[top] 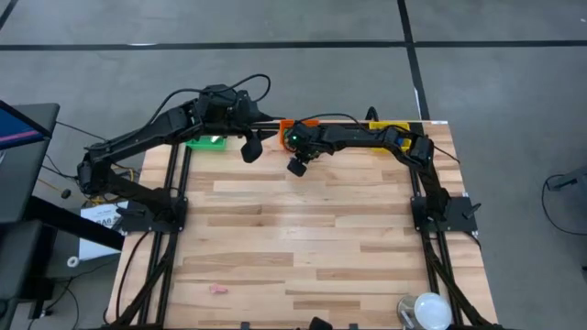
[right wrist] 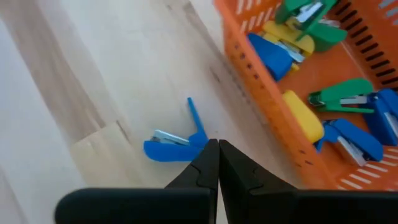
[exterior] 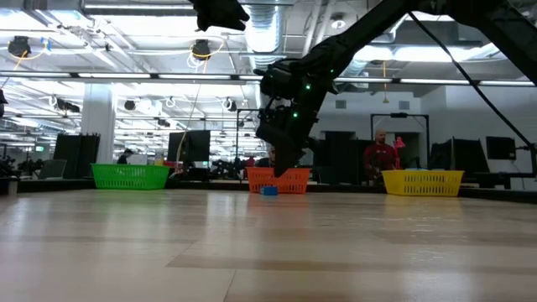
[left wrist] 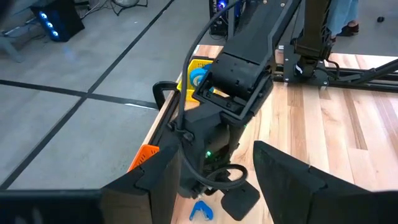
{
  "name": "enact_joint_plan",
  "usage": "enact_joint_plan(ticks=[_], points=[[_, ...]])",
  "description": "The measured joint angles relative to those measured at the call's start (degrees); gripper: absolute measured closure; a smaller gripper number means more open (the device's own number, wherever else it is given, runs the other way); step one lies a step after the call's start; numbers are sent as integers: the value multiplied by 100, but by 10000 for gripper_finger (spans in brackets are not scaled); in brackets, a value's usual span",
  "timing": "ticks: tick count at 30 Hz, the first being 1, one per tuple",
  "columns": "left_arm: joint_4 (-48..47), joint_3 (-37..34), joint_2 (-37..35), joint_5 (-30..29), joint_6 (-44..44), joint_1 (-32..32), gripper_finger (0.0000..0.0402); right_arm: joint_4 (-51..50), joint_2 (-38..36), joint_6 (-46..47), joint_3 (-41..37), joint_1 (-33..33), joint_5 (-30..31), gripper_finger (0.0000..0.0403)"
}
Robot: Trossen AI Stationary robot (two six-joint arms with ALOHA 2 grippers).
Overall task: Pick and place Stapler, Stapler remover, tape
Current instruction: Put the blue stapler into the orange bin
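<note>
Right claw (right wrist: 217,149) closed, empty, tip hiding part of blue stapler on desk (top: 312,238) beside orange bin (right wrist: 273,106) at far edge; left claw (top: 249,151) half-open, empty; tape (left wrist: 198,76) in yellow bin (left wrist: 199,65), mostly hidden by right arm

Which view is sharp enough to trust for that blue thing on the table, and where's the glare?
Right wrist view: blue stapler crisp beside the orange bin. Low view: it is a tiny speck, ceiling lights glare. Left wrist view: small, at the bottom edge, fingers blurred.
</note>
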Motion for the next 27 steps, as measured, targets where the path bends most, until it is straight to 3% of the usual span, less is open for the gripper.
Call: enact_joint_plan(ticks=[10, 16, 27], points=[[52, 1, 0, 0, 2, 0, 211, -72, -29, -147, 0, 107, 260, 403], [69, 1, -4, 0, 2, 0, 211, -255, -50, -151, -2, 98, -465, 403], [86, -14, -26, 0, 2, -4, 211, -462, -545, -199, -4, 27, -770, 403]])
